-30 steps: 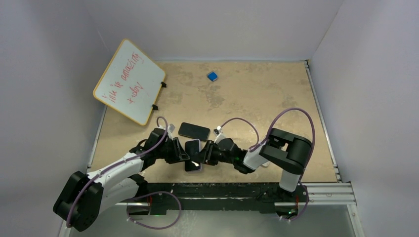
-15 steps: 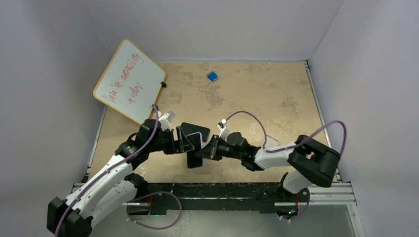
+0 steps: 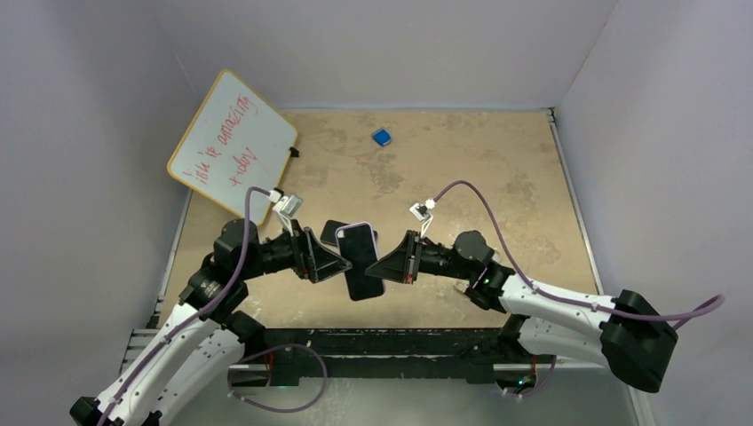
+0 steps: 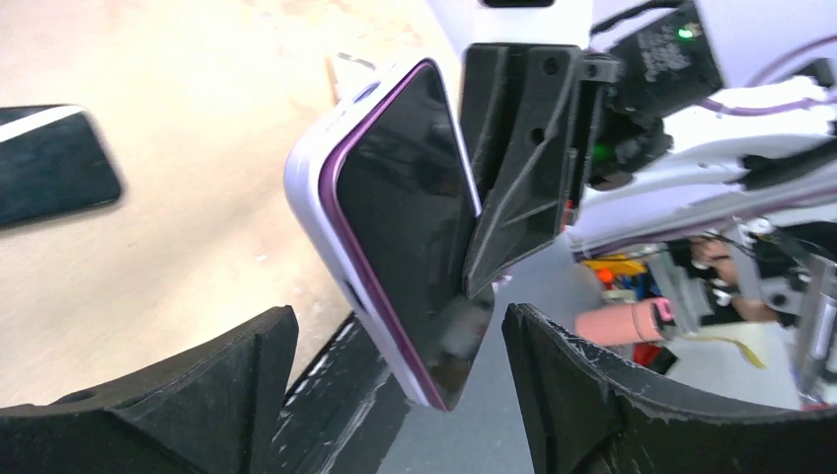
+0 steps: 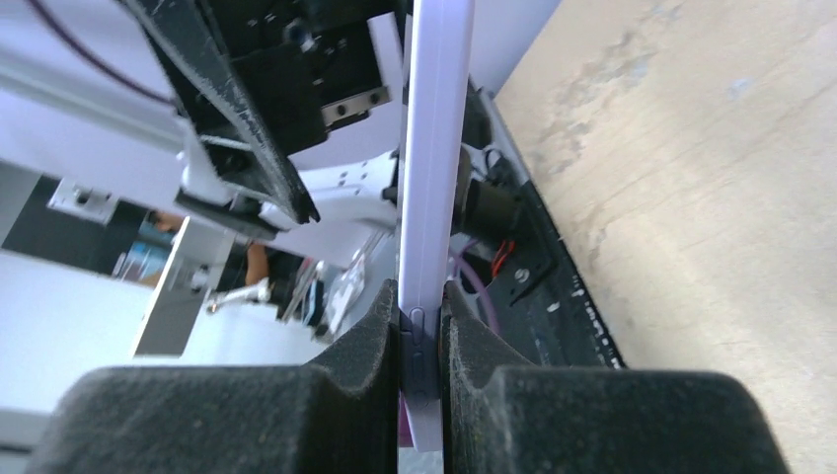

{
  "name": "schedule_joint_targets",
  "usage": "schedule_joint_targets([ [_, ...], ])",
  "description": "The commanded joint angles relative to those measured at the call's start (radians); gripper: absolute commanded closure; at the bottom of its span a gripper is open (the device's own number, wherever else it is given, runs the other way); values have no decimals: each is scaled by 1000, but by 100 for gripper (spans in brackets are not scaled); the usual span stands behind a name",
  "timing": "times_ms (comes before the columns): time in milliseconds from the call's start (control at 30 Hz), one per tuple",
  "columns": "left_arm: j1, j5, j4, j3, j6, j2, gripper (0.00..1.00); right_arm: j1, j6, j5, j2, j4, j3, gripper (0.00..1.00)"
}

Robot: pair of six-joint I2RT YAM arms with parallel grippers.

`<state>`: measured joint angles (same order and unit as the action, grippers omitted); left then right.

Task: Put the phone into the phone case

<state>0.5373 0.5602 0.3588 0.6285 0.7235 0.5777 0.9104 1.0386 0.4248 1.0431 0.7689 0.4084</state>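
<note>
Lilac phone case (image 3: pixel 361 262) with a purple rim and a dark, glossy face is hanging in the air above the sandy-brown bench (image 3: pixel 462 177), by the middle of its near edge. It is standing tilted, with its lower end short of the black rail at that edge. Whether the dark face is a screen or the case lining cannot be told.

The right fingers (image 3: pixel 395 259) are clamping the case across its thickness. In the right wrist view both foam pads (image 5: pixel 365 385) are pressing flat against the thin lilac edge (image 5: pixel 434 178).

The left fingers (image 3: pixel 321 257) are standing wide open, not touching the case. In the left wrist view one black pad (image 4: pixel 197 395) is sitting on each side of the case's lower end (image 4: pixel 405 227), with a clear gap on both sides.

A black rectangular phone (image 3: pixel 330 232) is lying flat on the bench just beyond the case, partly hidden by it in the top view. The left wrist view is showing the phone (image 4: pixel 49 163) apart from both sets of fingers.

A white dry-erase board (image 3: pixel 233 146) with red handwriting is leaning at the far left corner of the bench. A small blue block (image 3: pixel 382 137) is resting near the far edge.
</note>
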Motion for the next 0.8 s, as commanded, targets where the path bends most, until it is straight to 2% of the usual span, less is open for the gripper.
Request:
schedule_joint_targets([
  [0, -1, 162, -307, -95, 129, -44, 20, -1, 20, 145, -24, 170, 2, 100],
  [200, 0, 153, -343, -111, 154, -56, 27, -1, 72, 182, 1, 285, -17, 100],
  [433, 0, 123, -445, -170, 248, -71, 78, -1, 94, 182, -1, 322, -37, 100],
  [600, -1, 95, -416, -165, 269, -51, 98, -1, 61, 121, -49, 194, -32, 97],
  [667, 0, 88, -389, -154, 264, -33, 100, -1, 53, 86, -65, 133, -25, 94],
  [733, 0, 83, -383, -153, 259, -31, 99, -2, 36, 71, -72, 91, -16, 94],
  [767, -1, 72, -366, -147, 244, -35, 93, -3, 24, 71, -71, 75, -9, 96],
])
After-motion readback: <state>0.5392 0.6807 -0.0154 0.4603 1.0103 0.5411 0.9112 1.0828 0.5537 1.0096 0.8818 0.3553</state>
